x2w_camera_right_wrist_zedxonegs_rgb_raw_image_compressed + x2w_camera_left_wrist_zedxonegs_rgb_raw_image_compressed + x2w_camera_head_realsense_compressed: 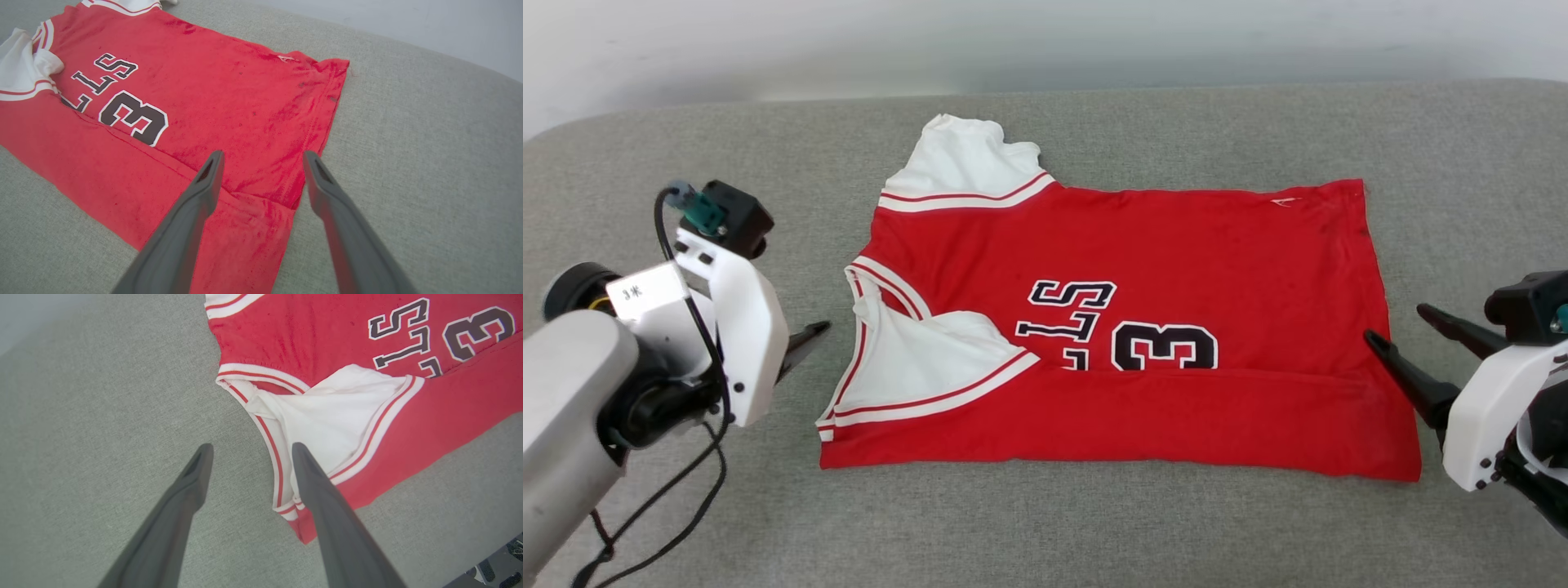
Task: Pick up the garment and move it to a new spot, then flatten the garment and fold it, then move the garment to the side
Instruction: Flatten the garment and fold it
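A grey woven fabric surface meets a pale wall. The left gripper hovers spread wide and empty just beside the collar. The red short-sleeved jersey shirt with white sleeves lies mid-surface, its near edge folded over. The right gripper straddles the hem, parted and empty.

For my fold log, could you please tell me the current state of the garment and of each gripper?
garment: flat on the grey surface, near long edge folded over, near sleeve tucked in, far sleeve spread out.
left gripper: open, empty, by the neckline.
right gripper: open, empty, at the hem.
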Tool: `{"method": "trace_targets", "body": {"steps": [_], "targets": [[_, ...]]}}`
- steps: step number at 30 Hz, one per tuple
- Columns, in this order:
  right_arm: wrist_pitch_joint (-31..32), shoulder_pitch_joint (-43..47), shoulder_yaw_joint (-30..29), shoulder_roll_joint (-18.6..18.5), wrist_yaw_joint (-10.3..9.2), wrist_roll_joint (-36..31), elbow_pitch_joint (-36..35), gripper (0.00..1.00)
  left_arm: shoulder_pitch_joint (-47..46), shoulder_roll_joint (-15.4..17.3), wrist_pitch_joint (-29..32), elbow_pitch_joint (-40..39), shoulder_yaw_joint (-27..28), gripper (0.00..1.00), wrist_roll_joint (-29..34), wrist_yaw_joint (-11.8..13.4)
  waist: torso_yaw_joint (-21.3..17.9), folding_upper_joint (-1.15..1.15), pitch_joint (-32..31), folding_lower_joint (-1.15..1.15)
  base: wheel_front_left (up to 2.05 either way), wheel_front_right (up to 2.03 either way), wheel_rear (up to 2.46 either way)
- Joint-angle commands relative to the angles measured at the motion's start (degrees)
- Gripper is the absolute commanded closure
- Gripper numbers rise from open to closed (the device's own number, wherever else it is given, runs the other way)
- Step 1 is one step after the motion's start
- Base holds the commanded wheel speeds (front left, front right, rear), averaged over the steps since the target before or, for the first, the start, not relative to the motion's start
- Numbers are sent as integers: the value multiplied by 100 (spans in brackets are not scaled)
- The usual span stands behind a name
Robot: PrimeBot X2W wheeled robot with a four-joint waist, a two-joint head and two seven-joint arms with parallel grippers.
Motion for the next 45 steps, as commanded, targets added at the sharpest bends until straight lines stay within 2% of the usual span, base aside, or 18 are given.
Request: {"method": "trace_targets", "body": {"steps": [1, 8, 14, 21, 22, 23, 24, 27, 30, 34, 38, 42, 45], "targets": [[31, 96, -28, 49, -4, -25, -35, 0, -91, 67, 233, -53, -42, 0, -95, -21, -29, 0, 19, 0, 0, 0, 0], [291, 142, -97, 212, -4, -27, -128, 0, 96, 99, 1443, -34, -386, 0, -620, -19, -232, 0, 203, 0, 0, 0, 0], [360, -37, -27, 321, -3, -60, -95, 0, 287, -62, 1563, 356, -612, 0, -588, -34, -361, 0, 377, 0, 0, 0, 0], [373, -224, 118, 368, -3, -19, 18, 0, 587, -219, 1627, 880, -964, 0, -496, -225, -427, 0, 437, 0, 0, 0, 0], [377, -258, 130, 347, -3, -17, 35, 0, 605, -242, 1604, 911, -975, 23, -509, -252, -424, 0, 423, 0, 0, 0, 0], [388, -281, 152, 323, -4, -10, 52, 0, 613, -270, 1563, 927, -981, 90, -488, -288, -415, 0, 399, 0, 0, 0, 0], [402, -316, 171, 298, -4, 4, 53, 0, 616, -297, 1521, 939, -983, 100, -473, -306, -404, 0, 371, 0, 0, 0, 0], [531, -495, 242, 106, -4, 17, -11, 0, 540, -315, 1363, 932, -941, 100, -418, -386, -365, 0, 253, 0, 0, 0, 0], [928, -671, 379, -174, -3, 80, -165, 0, 427, -283, 1223, 848, -860, 100, -415, -433, -313, 0, 135, 0, 0, 0, 0], [1762, -1003, 688, -640, -4, 174, -505, 0, 342, -190, 1108, 686, -807, 100, -351, -450, -274, 0, 57, 0, 0, 0, 0], [2788, -1233, 983, -917, -4, 453, -589, 0, 304, -148, 1044, 498, -792, 100, -307, -468, -242, 0, 57, 0, 0, 0, 0], [3677, -1257, 1070, -828, -4, 652, -360, 0, 239, -149, 1043, 325, -796, 100, -249, -450, -187, 0, 145, 0, 0, 0, 0], [3937, -1146, 1004, -569, -4, 741, -119, 0, 181, -190, 1024, 244, -802, 100, -202, -423, -135, 0, 248, 0, 0, 0, 0]]}}
